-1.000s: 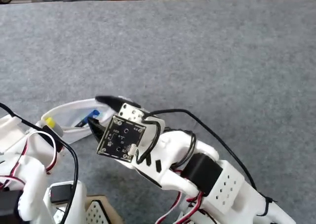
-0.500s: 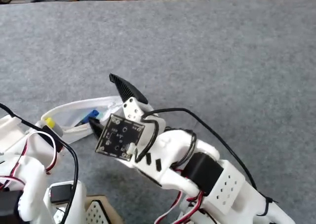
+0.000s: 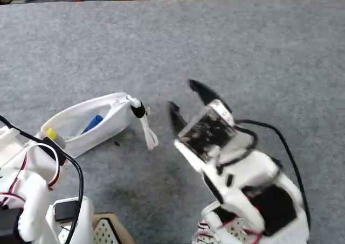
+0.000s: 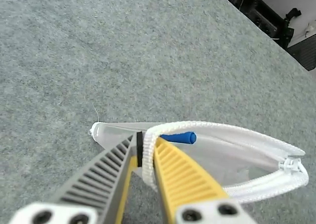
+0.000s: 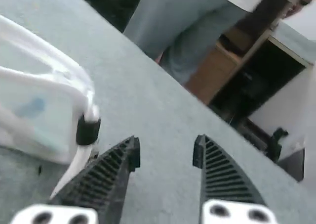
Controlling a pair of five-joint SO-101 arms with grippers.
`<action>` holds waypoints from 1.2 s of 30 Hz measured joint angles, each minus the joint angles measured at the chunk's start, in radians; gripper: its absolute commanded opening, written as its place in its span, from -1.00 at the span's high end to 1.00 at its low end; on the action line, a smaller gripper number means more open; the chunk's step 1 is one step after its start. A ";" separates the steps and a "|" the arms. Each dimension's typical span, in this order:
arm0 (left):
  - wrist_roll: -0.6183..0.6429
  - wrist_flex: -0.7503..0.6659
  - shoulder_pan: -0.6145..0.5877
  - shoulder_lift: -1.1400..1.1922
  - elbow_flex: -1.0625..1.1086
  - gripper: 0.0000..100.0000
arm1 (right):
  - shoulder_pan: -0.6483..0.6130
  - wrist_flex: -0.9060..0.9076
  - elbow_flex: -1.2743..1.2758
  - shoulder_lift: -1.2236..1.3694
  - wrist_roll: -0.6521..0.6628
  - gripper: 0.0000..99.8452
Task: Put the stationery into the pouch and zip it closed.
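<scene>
Over the table in the high view, the right gripper (image 3: 180, 93) has been drawn back from the zip end of the pouch (image 3: 81, 126), where it sat a second ago. Its black fingers are spread, well apart from the pouch. The left gripper (image 3: 54, 136) is kept at the pouch's far end. From the left wrist view, a fold of white woven rim is pinched between the left gripper's (image 4: 139, 145) ribbed grey and yellow fingers, and a round blue pen (image 4: 177, 137) lies just beyond them inside the soft pouch (image 4: 232, 157). From the right wrist view, the right gripper's (image 5: 165, 152) toothed jaws are parted over grey felt-like table (image 5: 163, 110), beside the black zip pull (image 5: 88, 130) and white cord (image 5: 74, 169).
</scene>
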 measured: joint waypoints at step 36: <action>0.000 0.000 0.000 0.000 0.000 0.94 | -0.109 -0.031 -0.083 0.594 0.000 0.72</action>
